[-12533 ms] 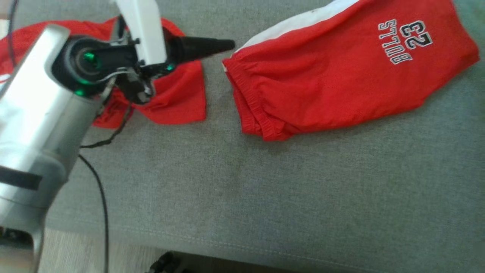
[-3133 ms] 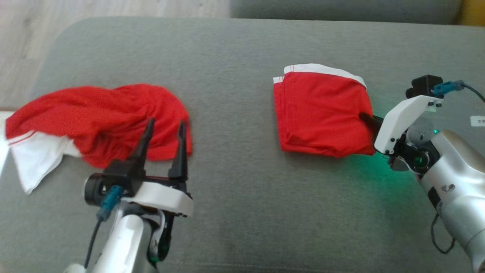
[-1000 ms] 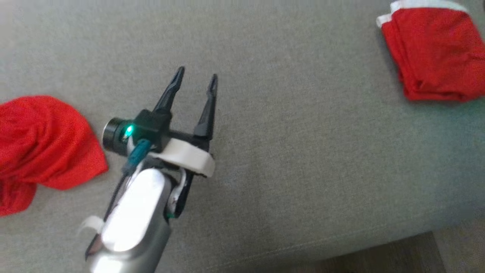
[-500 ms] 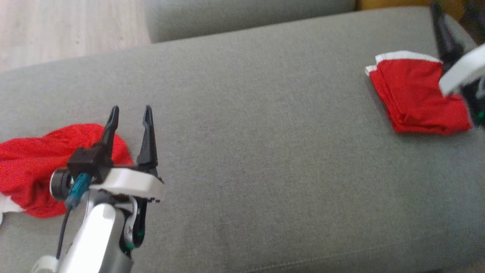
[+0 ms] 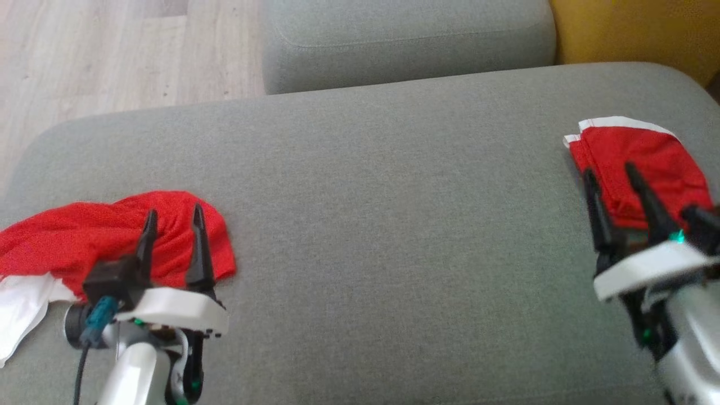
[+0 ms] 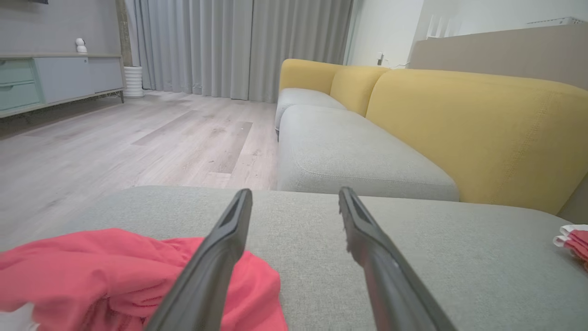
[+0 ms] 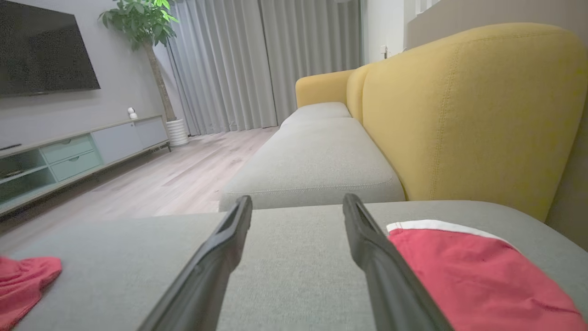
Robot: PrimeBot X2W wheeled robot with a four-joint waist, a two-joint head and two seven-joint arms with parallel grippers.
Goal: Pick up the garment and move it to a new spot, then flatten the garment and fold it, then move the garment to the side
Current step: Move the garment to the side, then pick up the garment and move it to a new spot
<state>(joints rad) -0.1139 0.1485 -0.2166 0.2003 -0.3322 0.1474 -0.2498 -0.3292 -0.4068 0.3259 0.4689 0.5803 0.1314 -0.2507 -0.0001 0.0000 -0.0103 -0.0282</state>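
A folded red garment with white trim [image 5: 641, 163] lies at the right end of the grey cushion [image 5: 382, 225]; in the right wrist view the folded garment [image 7: 473, 276] sits just right of my fingers. My right gripper [image 5: 610, 171] stands open above its near left corner, holding nothing. At the cushion's left end lies a crumpled red and white garment [image 5: 84, 236], seen in the left wrist view as a crumpled heap [image 6: 92, 271]. Over its right part hovers my left gripper [image 5: 174, 216], open and empty.
A second grey seat cushion [image 5: 405, 39] adjoins at the back, with the yellow sofa back [image 5: 635, 28] on the right. Wooden floor [image 5: 112, 50] lies beyond the cushion's left and far edge. A TV cabinet [image 7: 69, 151] stands across the room.
The head camera has swung and tilted, so the whole picture shifted. My right gripper has risen a little and is further into view over the folded garment. Both grippers stay open.
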